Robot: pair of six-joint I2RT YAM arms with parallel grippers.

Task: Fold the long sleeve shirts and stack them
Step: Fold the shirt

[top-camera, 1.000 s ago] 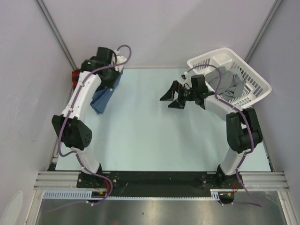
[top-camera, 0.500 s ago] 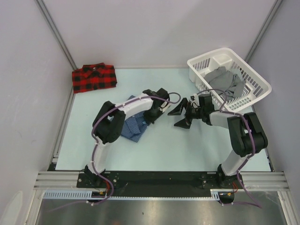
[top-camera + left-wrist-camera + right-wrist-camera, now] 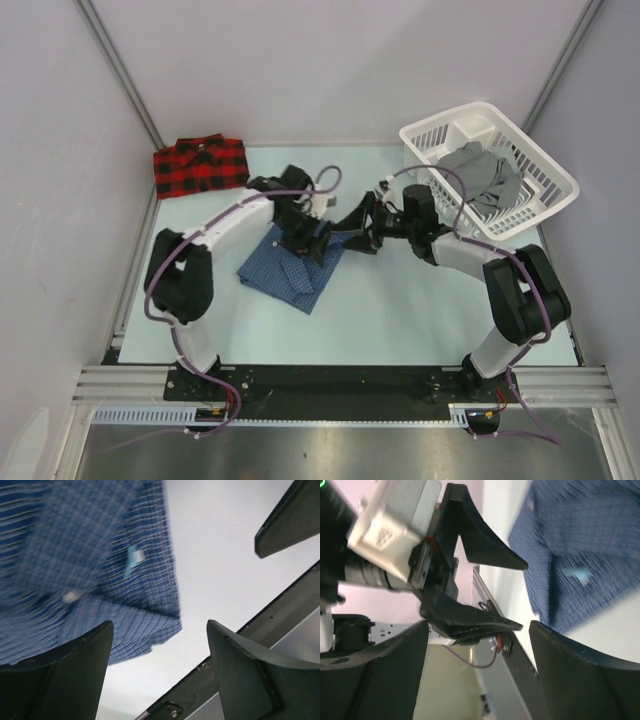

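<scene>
A white slatted laundry basket (image 3: 541, 151) is set at the far right corner of the table (image 3: 420, 310); crumpled grey clothing (image 3: 487, 181) is heaped inside it; the red-and-black plaid shirt (image 3: 200, 167) is laid folded at the far left corner; the dark blue check shirt (image 3: 283, 270) is lying flat, partly folded, left of centre; the left gripper (image 3: 159, 630) is held over its right edge, fingers spread, nothing pinched; the right gripper (image 3: 478, 626) is held just beside, facing it, fingers likewise spread and empty.

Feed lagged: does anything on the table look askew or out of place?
The blue shirt lies crooked and partly folded left of centre, apart from the folded red plaid shirt in the far left corner, not stacked.
</scene>
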